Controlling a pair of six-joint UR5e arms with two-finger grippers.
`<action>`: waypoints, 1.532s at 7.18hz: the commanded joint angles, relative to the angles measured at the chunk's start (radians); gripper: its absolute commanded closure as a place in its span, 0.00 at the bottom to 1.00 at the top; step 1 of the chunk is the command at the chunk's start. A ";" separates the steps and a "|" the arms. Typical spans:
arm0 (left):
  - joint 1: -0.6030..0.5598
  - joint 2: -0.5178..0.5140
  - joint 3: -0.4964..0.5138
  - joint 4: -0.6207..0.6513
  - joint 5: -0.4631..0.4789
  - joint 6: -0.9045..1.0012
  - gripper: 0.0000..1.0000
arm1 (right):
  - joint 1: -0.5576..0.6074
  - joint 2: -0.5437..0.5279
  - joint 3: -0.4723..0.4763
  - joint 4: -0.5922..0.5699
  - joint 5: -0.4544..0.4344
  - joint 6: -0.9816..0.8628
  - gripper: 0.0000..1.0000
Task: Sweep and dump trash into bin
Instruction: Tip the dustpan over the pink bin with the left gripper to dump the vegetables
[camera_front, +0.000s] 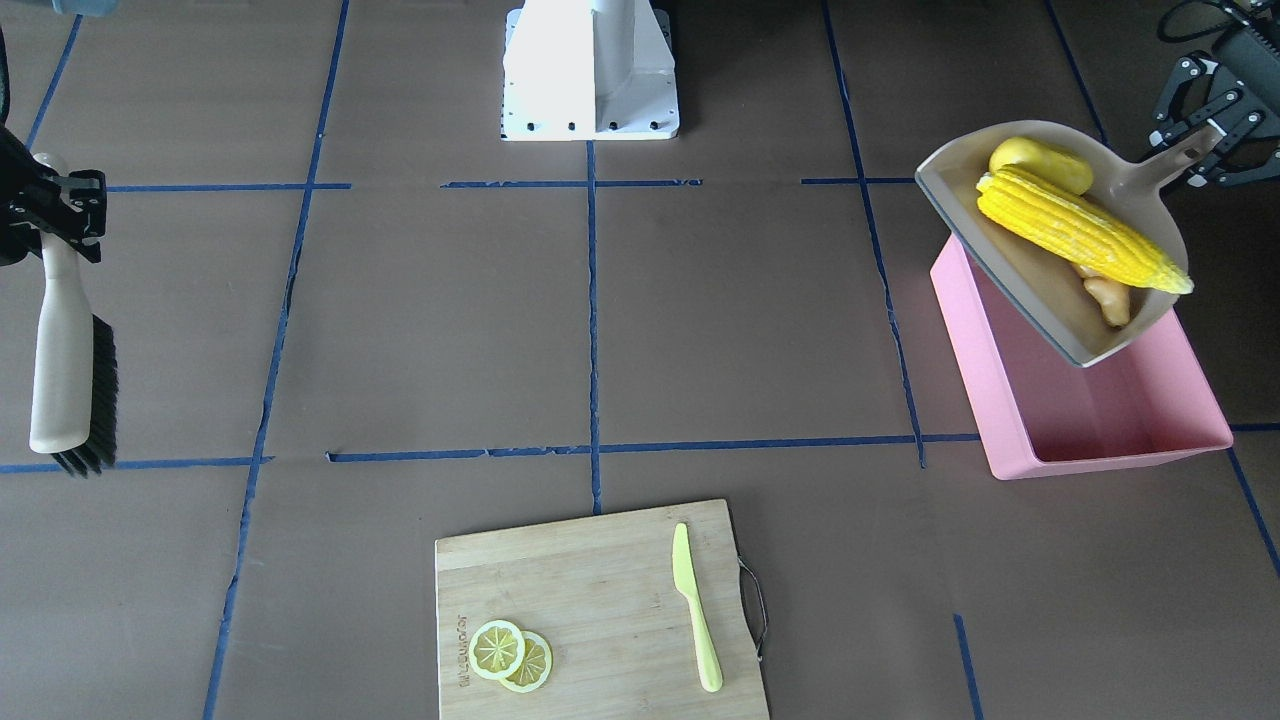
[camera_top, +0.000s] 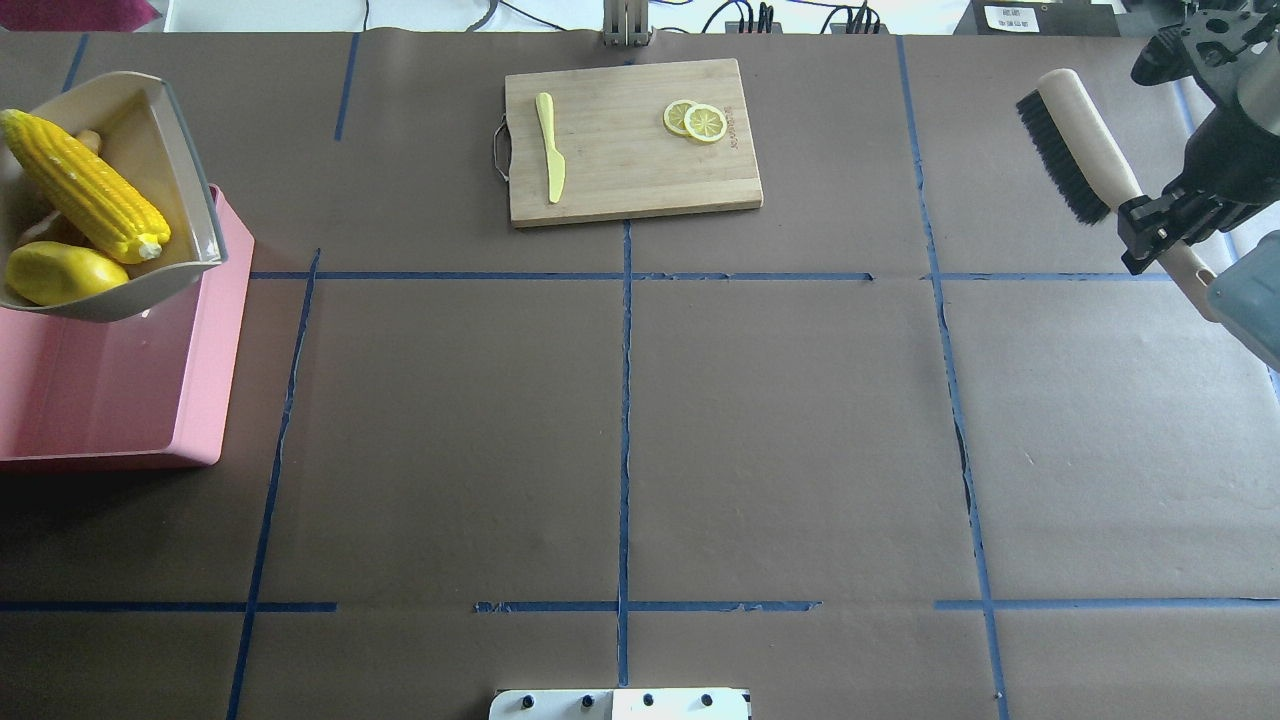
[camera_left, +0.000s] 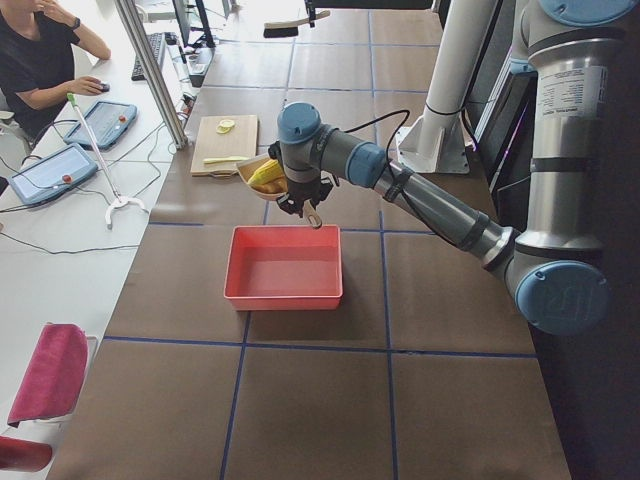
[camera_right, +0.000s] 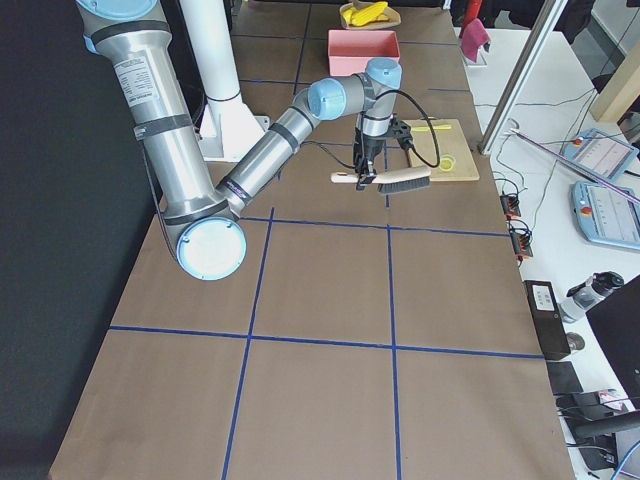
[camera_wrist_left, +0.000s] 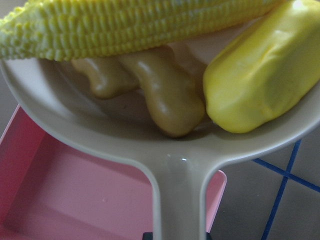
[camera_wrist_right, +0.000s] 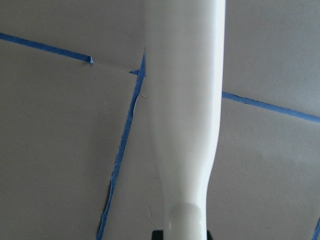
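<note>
Dustpan (camera_wrist_left: 180, 167) clamped in my left gripper (camera_front: 1208, 140): I'd tip it slowly, lip over the bin (camera_front: 1120, 455), so corn (camera_front: 1080, 228) drops inside; right gripper (camera_front: 65, 215) grips brush (camera_front: 60, 370).

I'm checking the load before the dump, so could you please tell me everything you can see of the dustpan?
The dustpan is cream-white and looks like plastic: a wide scoop with raised walls and a straight handle. The left gripper is shut on that handle and holds the pan in the air over the pink bin, apart from it. Inside lie the corn cob, the yellow lump and the ginger root, gathered against the wall at the handle end.
</note>
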 joint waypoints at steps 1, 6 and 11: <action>-0.057 0.064 0.034 0.001 -0.006 0.002 1.00 | 0.062 -0.041 -0.055 0.007 0.055 -0.089 1.00; -0.134 0.160 0.087 -0.008 0.158 0.137 1.00 | 0.086 -0.185 -0.054 0.021 0.113 -0.123 0.99; -0.125 0.146 0.066 0.001 0.486 0.135 0.97 | 0.083 -0.237 -0.060 0.021 0.154 -0.123 0.99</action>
